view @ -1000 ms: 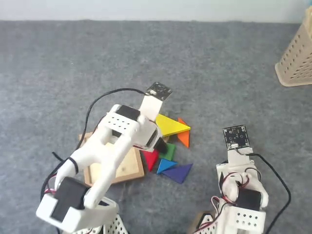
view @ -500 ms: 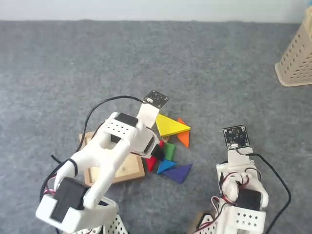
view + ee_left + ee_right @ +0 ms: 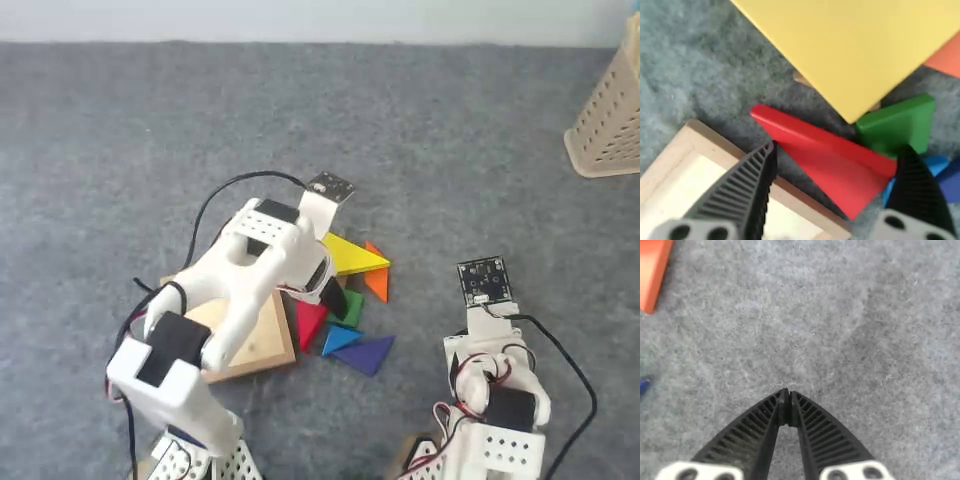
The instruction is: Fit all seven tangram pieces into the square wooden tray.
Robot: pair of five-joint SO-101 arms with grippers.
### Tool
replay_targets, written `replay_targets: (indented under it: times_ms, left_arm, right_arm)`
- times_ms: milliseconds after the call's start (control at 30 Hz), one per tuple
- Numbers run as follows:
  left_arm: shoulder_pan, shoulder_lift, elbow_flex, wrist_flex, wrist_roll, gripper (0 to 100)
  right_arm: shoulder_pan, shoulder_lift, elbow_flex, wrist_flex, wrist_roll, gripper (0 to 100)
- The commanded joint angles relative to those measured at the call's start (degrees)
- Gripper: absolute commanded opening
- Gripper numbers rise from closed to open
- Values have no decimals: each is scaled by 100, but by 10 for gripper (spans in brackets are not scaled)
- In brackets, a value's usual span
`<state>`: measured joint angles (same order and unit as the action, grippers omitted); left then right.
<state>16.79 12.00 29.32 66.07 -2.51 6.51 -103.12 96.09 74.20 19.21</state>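
A loose cluster of tangram pieces lies on the carpet beside the square wooden tray: yellow triangle, orange piece, green piece, red triangle, blue triangle and purple piece. My left gripper hangs low over the tray's edge. It stands open, one finger on each side of the red triangle, with the yellow triangle and green piece just beyond. My right gripper is shut over bare carpet, apart from the orange piece.
A beige slatted basket stands at the far right edge. Grey carpet covers the floor, with open room behind the pieces and between the two arms. The tray's corner shows under the left gripper.
The left arm has shifted: its elbow swung right and its wrist dipped, then moved over the red triangle. The pieces and the right arm have not moved.
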Motion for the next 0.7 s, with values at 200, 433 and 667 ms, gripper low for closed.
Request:
replay_targets:
  times_ms: [200,433,667]
  left_arm:
    - [18,-202,497,-325,-53,259]
    - [-18,-659,734,-325,-53,221]
    - [-26,-712,734,-316,-325,170]
  right_arm:
    - [66,-84,35,-75,70,6]
    - [66,-84,35,-75,70,6]
    - [66,-84,35,-75,70,6]
